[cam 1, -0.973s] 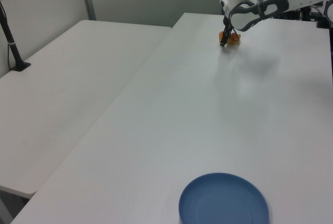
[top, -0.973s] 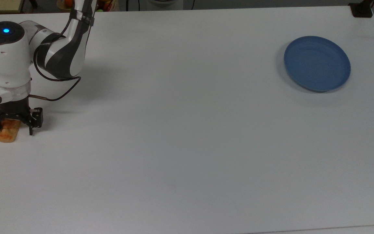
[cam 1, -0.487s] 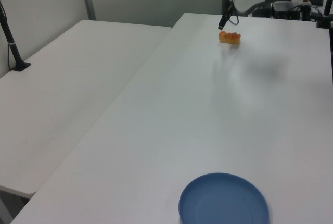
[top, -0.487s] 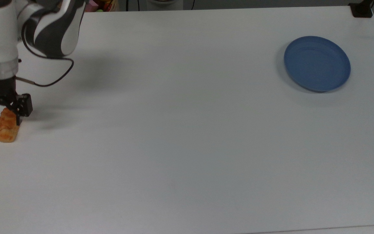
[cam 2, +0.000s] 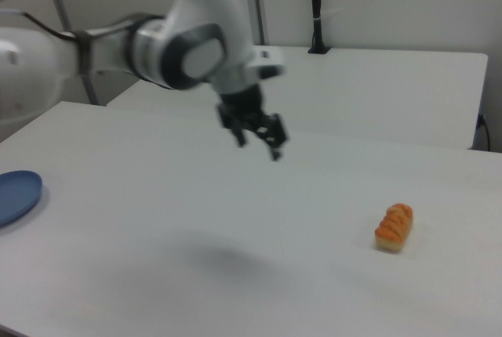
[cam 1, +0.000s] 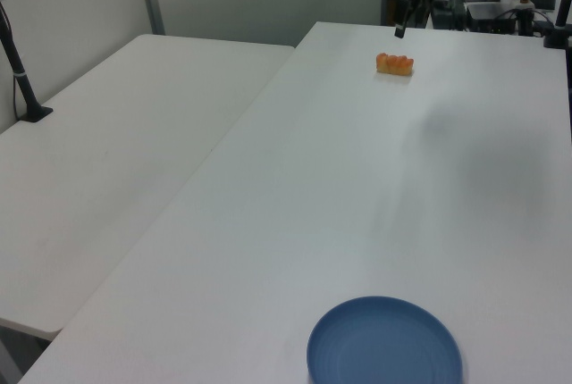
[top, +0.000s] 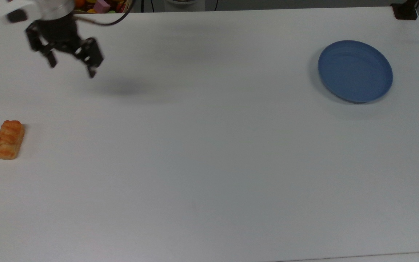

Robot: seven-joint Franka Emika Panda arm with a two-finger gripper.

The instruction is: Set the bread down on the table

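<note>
The bread (top: 8, 139) lies flat on the white surface (top: 209, 163), far from the blue plate (top: 355, 71) at the opposite end, with nothing touching it. My jaws (top: 72, 67) hang apart and empty in the air, well clear of the bread. By my reckoning the placing is done, with nothing left but to stay clear.

The surface (top: 209, 163) looks smooth, matt white. The bread (top: 8, 139) has a ridged, slightly glossy plastic look. The blue plate (top: 355, 71) seems smooth matt plastic. The arm's shell (cam 2: 188, 47) is glossy white.
</note>
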